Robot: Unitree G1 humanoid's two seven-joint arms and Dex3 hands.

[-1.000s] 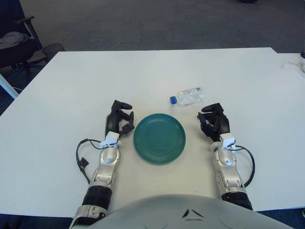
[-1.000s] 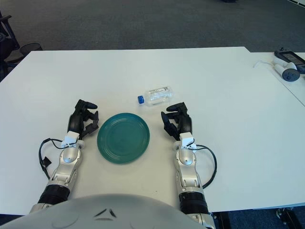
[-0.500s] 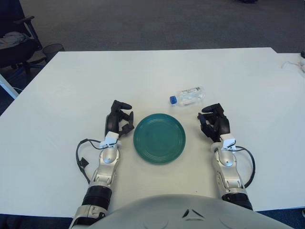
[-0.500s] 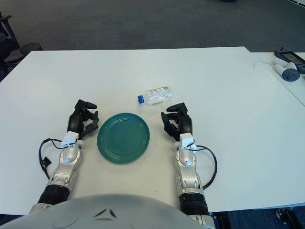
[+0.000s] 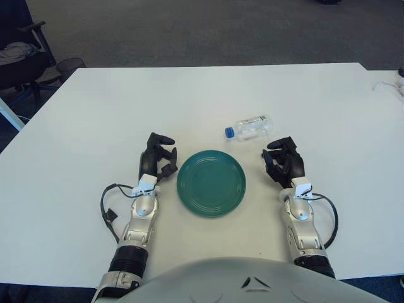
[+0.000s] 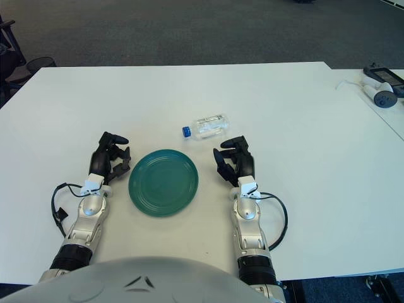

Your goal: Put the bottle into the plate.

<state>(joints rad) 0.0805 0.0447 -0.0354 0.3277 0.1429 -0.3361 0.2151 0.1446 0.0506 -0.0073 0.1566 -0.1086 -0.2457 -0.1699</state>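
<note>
— While we go across the white counter (image 5: 95, 113) from its left edge, what comes first?
— First the left hand (image 5: 156, 159), black fingers loosely curled, holding nothing, just beside the round teal plate (image 5: 211, 183) near the front edge.
— And the bottle?
— Lying on its side, the small clear plastic bottle with a blue cap (image 5: 249, 127) sits just behind the plate's right rim, cap pointing left.
— The right hand (image 5: 284, 163)?
— Right of the plate, fingers partly open, apart from the bottle.

White table (image 5: 189, 101), chair (image 5: 19, 53) (far left), grey carpet (image 5: 208, 31).
</note>
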